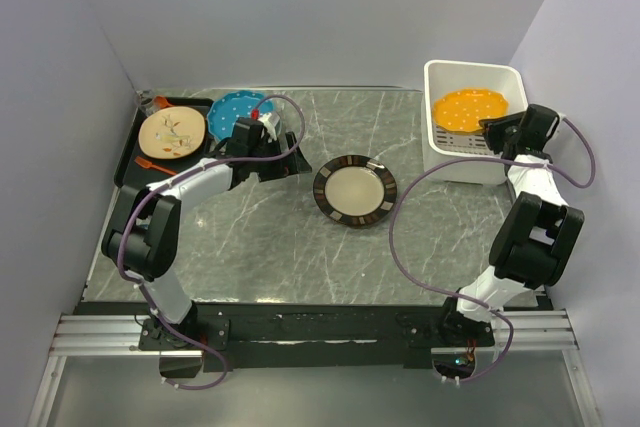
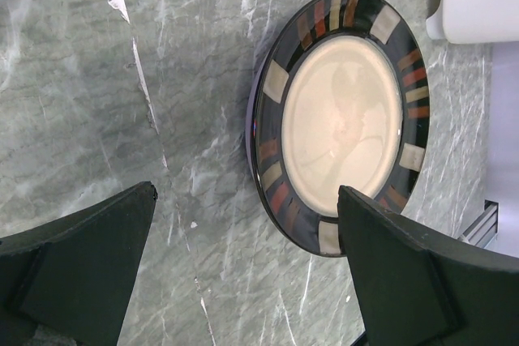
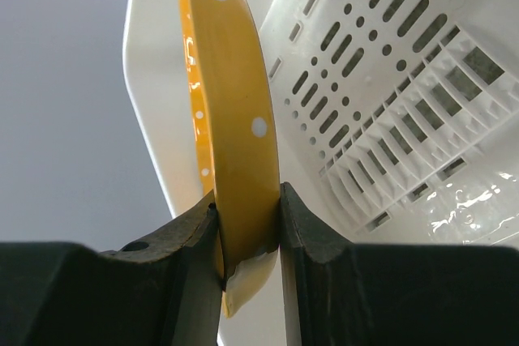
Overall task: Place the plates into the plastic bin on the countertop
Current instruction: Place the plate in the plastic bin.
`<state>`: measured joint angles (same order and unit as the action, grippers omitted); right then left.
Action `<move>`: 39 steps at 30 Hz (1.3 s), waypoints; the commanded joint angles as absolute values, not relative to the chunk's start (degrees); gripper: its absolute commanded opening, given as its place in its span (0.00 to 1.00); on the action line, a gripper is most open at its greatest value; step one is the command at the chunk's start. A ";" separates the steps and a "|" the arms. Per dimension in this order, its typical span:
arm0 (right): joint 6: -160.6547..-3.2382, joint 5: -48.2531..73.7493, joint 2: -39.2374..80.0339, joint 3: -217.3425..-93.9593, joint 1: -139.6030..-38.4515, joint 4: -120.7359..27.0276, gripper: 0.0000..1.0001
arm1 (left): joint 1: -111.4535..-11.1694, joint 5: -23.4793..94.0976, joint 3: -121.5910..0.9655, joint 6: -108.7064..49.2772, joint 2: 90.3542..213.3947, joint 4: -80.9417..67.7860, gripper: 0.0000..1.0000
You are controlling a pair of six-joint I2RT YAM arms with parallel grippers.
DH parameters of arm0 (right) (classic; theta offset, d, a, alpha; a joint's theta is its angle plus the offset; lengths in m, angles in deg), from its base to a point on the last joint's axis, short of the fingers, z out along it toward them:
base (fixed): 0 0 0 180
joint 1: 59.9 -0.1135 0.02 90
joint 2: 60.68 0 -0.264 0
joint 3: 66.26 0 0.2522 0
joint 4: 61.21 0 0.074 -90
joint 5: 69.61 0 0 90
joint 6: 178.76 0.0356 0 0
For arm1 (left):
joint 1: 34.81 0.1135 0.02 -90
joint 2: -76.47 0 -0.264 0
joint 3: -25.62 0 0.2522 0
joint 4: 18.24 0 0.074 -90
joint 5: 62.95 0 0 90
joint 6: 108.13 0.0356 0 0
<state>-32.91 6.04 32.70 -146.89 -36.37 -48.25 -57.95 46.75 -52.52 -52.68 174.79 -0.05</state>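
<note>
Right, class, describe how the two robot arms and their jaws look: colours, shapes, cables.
Both the left arm and right arm alternate white tubular links with bulky black joints. A thin purple cable loops loosely along each. The jaws are matte black, broad and wedge-shaped.

A robotics lab bench dressed as a kitchen counter.
We see two arms bolted to a metal rail at the near edge, purple cables looping loose, blank grey walls boxing in three sides; only the stone-look countertop, plates and bin suggest a kitchen.
</note>
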 commanded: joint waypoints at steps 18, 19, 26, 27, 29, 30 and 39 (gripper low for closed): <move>-36.73 6.94 37.75 -157.18 -36.17 -52.28 0.00 | -59.07 47.62 -55.03 -51.53 175.52 -0.17 0.99; -36.82 6.94 38.02 -157.27 -36.17 -52.02 0.00 | -59.16 47.70 -54.94 -51.53 175.61 -0.08 0.99; -38.57 6.15 41.79 -159.55 -36.26 -49.47 0.00 | -59.42 47.61 -55.03 -51.53 175.78 0.10 0.99; -38.75 6.24 42.06 -159.73 -36.17 -48.69 0.00 | -59.51 47.61 -55.12 -51.36 175.87 0.18 0.99; -39.54 6.41 42.94 -160.52 -36.26 -48.24 0.00 | -59.60 47.53 -55.21 -51.36 175.96 0.36 0.99; -39.89 6.50 43.38 -160.87 -36.26 -47.81 0.00 | -59.60 47.53 -55.20 -51.36 175.96 0.27 0.99; -42.62 3.96 48.04 -165.27 -36.17 -43.15 0.16 | -59.86 47.00 -55.55 -51.09 175.61 0.98 0.99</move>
